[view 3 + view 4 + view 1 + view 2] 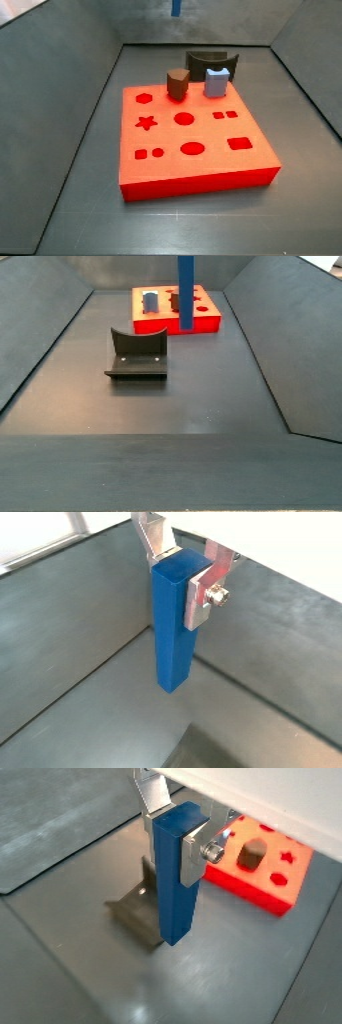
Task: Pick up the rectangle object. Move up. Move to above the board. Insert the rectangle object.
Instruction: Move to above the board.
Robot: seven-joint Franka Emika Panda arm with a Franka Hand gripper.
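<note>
Now, pincer: we see our two-finger silver-plate pincer (187, 567) clamped on the top end of the long bright-blue rectangular bar (171, 627), one flat plate on each side, in both wrist views (178, 828).
Bar: it hangs upright from our pincer (186, 261), clear of the dark table (160, 406); in a side view only its lower tip (177, 8) shows at 12 o'clock of the picture.
Board: the thick red-orange square slab with recessed cutouts (187, 150) lies flat on the table; in a side view the bar (186, 296) stands in front of it (163, 326).
On the board: a brown angular prism and a short pale grey-blue block (217, 82) stand near its far edge.
Fixture: the dark L-shaped bracket (136, 356) sits on the table at about 7 o'clock from the board.
</note>
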